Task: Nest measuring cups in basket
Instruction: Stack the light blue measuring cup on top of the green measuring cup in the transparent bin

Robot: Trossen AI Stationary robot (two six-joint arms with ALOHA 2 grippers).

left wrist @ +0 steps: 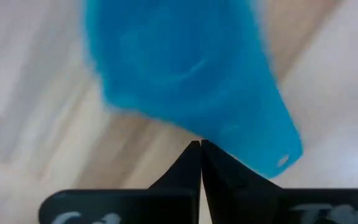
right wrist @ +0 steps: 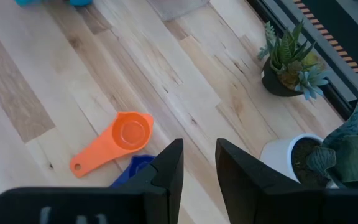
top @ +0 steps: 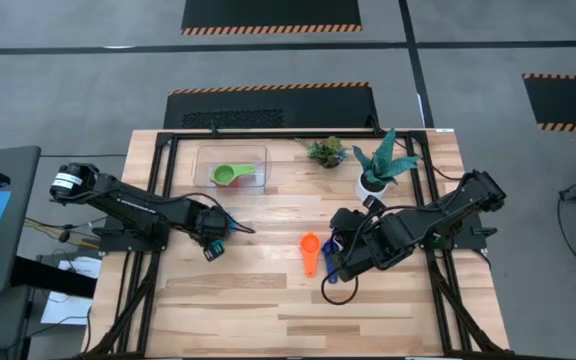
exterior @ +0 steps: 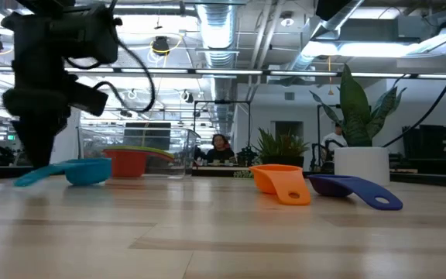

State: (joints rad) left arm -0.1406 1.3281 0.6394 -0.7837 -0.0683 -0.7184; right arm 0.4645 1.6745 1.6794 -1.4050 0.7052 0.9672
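A light blue measuring cup (left wrist: 179, 68) sits on the table (exterior: 80, 171), its handle toward the near left. My left gripper (left wrist: 200, 146) is shut and hovers right over it, left of centre (top: 214, 244). My right gripper (right wrist: 199, 155) is open above the table, right of centre (top: 340, 258). It is above a dark blue cup (right wrist: 135, 168) and beside an orange cup (right wrist: 120, 140) lying with its opening up (top: 310, 250). The clear basket (top: 203, 160) stands at the far side. It holds a green cup (top: 231, 175) and a red one (exterior: 126, 163). My left gripper points down with its shut fingertips (left wrist: 194, 155) at the light blue cup's edge where the bowl meets the handle (left wrist: 229, 134). I cannot tell whether they touch it. The cup rests on the table.
A white pot with a leafy plant (top: 373, 180) stands just beyond my right arm, and a small potted plant (top: 325, 151) is near the far edge. Black frame rails run along the table's left and right sides. Bare wood lies toward the near edge.
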